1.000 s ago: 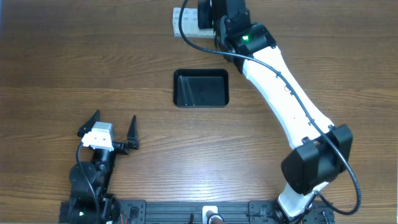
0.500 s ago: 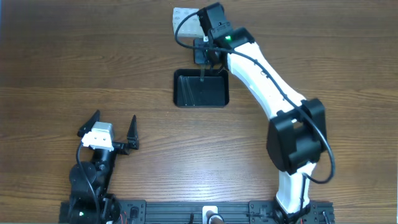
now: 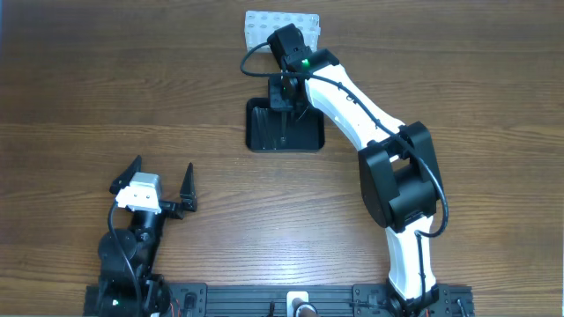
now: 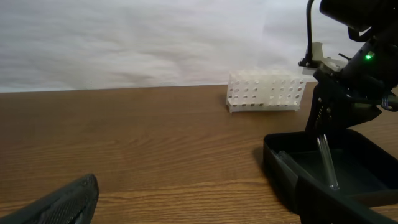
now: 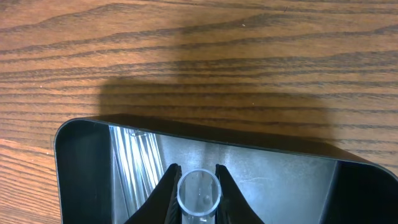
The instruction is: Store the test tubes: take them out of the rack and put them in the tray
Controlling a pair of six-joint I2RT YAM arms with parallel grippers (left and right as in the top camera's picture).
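My right tool [image 5: 198, 180] is clenched on a clear test tube [image 4: 326, 162], held upright with its lower end inside the black tray [image 5: 78, 168], near the white rack [image 3: 263, 25]. I should tilt it flat beside the stored tubes [image 5: 134, 162], low, then release gently.

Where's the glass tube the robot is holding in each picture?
Top view: the test tube is a thin line hanging from the right gripper into the black tray.
Left wrist view: the test tube is a slanted clear stick dipping into the black tray.
Right wrist view: the test tube shows its round end between the jaws, over the black tray.
Shared landmark: the black tray.
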